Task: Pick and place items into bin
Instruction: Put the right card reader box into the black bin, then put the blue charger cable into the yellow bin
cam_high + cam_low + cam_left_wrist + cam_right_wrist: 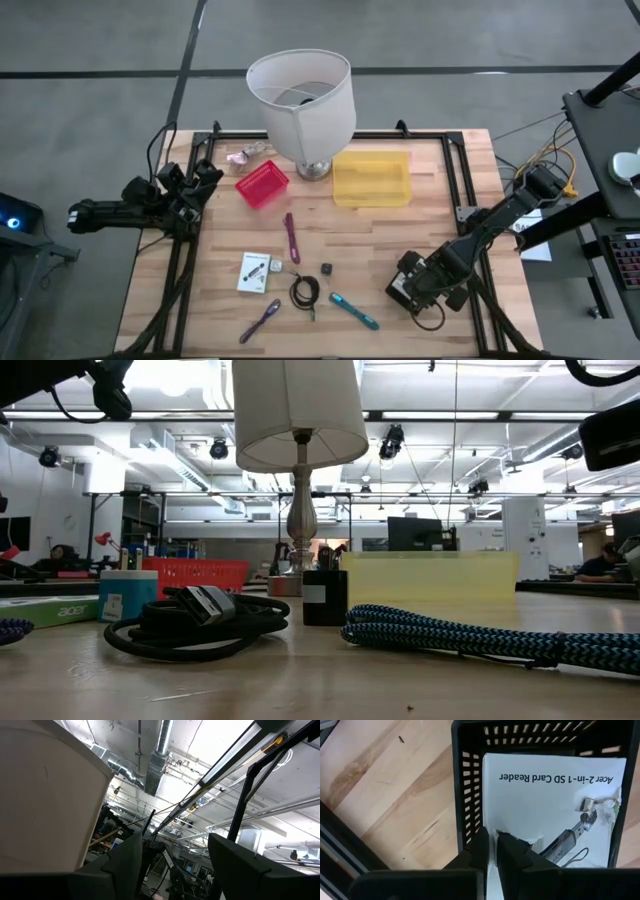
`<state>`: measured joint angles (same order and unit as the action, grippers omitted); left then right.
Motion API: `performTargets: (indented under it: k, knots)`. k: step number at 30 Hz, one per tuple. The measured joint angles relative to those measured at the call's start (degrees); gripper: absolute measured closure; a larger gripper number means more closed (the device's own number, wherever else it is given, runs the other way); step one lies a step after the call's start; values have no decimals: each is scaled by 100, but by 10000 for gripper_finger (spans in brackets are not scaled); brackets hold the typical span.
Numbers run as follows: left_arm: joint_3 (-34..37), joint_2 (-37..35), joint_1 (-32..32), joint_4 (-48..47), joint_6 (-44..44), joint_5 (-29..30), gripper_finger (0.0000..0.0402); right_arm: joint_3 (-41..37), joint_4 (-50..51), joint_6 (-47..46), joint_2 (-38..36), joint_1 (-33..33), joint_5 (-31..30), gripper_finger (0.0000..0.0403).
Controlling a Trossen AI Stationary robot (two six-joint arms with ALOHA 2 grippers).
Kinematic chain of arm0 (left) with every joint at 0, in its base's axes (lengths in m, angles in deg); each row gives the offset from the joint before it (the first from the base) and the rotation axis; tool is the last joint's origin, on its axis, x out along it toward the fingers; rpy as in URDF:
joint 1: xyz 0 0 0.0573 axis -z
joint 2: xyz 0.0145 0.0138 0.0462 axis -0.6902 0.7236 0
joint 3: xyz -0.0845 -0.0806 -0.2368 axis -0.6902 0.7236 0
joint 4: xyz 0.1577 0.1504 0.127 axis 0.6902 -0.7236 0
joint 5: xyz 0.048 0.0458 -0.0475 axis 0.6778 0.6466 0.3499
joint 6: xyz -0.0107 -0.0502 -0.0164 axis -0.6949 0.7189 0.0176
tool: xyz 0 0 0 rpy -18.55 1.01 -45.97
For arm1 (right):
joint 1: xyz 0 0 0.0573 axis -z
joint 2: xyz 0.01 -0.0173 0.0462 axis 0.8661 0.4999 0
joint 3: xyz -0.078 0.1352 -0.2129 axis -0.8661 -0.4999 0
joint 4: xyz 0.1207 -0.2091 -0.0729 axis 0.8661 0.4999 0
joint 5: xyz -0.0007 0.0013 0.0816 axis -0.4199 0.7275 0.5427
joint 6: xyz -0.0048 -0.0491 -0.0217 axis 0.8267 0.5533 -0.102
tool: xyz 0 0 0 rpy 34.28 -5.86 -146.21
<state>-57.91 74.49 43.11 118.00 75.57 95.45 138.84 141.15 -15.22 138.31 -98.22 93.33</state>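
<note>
Wooden slats make up the table (pixel 400 240), ringed by a dark frame, with a white-shaded lamp (pixel 303 100) standing at the far edge between a red basket (pixel 262 184) and a yellow tray (pixel 371 179). Near the right front corner the right gripper (pixel 492 845) hangs over a black slotted bin (pixel 470 795), fingers pressed together, pinching the edge of a white packet. An SD card reader packet (pixel 545 805) already lies inside, but the fingers still hold it. Loose items wait mid-table: a coiled black cable (pixel 304 291), a bundled teal cable (pixel 354 311), two bundled purple cables (pixel 291 237), a small black cube (pixel 326 269), and a white packet (pixel 256 272). Parked off the left edge, the left gripper (pixel 205 178) stands spread, angled up at the ceiling.
</note>
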Motion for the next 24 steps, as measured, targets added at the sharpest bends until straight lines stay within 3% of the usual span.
performTargets:
  k: [13,24]
  knots:
    - [2,0,0,0,-2,0,191,57,-9,-403,0,-2,19,386]
    - [2,0,1,0,-2,2,191,133,9,-440,0,-2,19,279]
